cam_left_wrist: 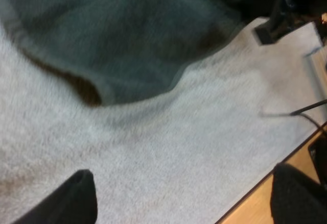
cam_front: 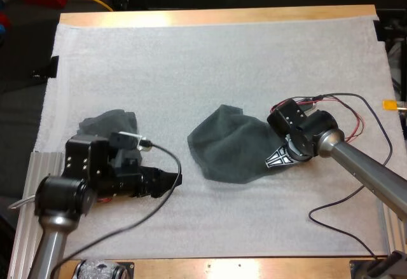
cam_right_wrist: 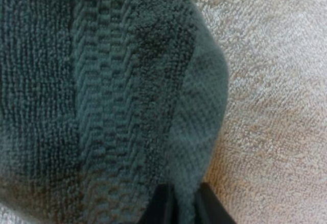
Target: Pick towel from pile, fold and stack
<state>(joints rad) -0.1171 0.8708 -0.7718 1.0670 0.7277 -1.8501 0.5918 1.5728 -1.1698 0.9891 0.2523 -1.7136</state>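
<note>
While the right hand pinches the hem of the grey-green towel, fingers clamped on the cloth from both sides, the towel spreads away from it across the white mat toward the left hand. That one hovers with fingers wide apart over bare mat, the towel's near edge just ahead of it. It looks ready to take a second corner for the fold. Behind the left hand, the crumpled towel pile waits on the bench.
</note>
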